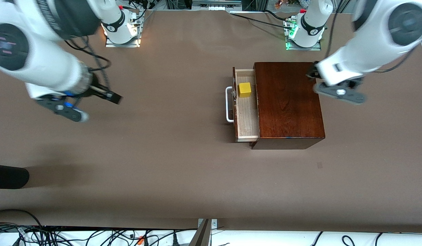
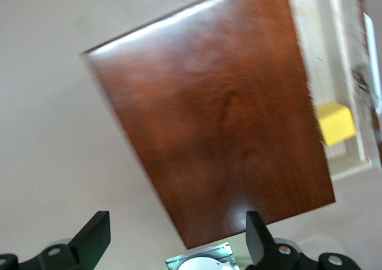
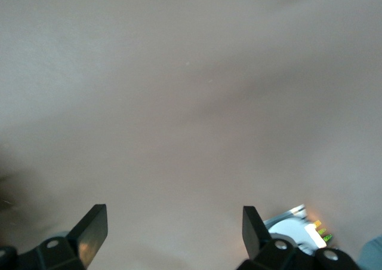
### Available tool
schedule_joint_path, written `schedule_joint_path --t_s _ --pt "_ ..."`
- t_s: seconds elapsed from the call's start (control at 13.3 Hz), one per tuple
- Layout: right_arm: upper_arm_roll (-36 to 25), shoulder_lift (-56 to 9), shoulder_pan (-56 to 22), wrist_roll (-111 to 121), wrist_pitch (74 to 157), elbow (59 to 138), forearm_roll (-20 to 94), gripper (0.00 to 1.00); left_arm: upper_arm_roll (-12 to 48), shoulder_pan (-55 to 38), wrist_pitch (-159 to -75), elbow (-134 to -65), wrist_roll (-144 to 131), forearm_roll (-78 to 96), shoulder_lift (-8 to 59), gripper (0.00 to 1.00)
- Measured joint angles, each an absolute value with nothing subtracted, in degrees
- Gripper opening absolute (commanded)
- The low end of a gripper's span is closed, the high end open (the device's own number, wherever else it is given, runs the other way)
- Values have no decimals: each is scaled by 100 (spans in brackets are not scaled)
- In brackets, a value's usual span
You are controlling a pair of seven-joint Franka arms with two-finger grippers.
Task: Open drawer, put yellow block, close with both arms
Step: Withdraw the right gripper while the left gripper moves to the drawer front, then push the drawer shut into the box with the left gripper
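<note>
The glossy dark-brown box (image 1: 289, 102) stands toward the left arm's end of the table. Its pale drawer (image 1: 247, 118) is pulled partly out, white bar handle (image 1: 228, 104) facing the right arm's end. The yellow block (image 1: 245, 89) sits in the drawer, at the end farther from the front camera. It also shows in the left wrist view (image 2: 335, 122) beside the box top (image 2: 221, 132). My left gripper (image 1: 338, 91) (image 2: 176, 225) is open and empty, over the box edge away from the drawer. My right gripper (image 1: 66, 110) (image 3: 173, 222) is open and empty over bare table.
The arm bases (image 1: 121, 29) (image 1: 305, 34) stand at the table edge farthest from the front camera. A black object (image 1: 8, 176) juts in at the right arm's end. Cables (image 1: 60, 235) lie along the nearest edge. A small mark (image 1: 319, 165) is on the table.
</note>
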State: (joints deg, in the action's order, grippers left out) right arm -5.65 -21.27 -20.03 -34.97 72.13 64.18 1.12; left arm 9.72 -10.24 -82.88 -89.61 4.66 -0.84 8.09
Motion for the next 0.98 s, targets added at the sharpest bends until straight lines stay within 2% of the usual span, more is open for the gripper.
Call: schedule_joint_path --t_s 0.23,0.45,0.68,0.98 --pt "-819 -1261 -1549 -1709 7889 7573 6 100 1724 -1084 -8458 -8961 1061 -58 1128 100" --pt "-837 -534 -850 -385 8275 8530 -50 100 2422 -1105 -9241 -8966 1713 -41 1553 100" --pt "-596 -322 -295 155 8374 8795 -51 100 2976 -1138 -10259 -8976 2383 -41 2151 100" --pt "-357 -312 -144 163 8612 8920 -64 100 3074 -1606 -11436 -8983 3282 -643 2934 100"
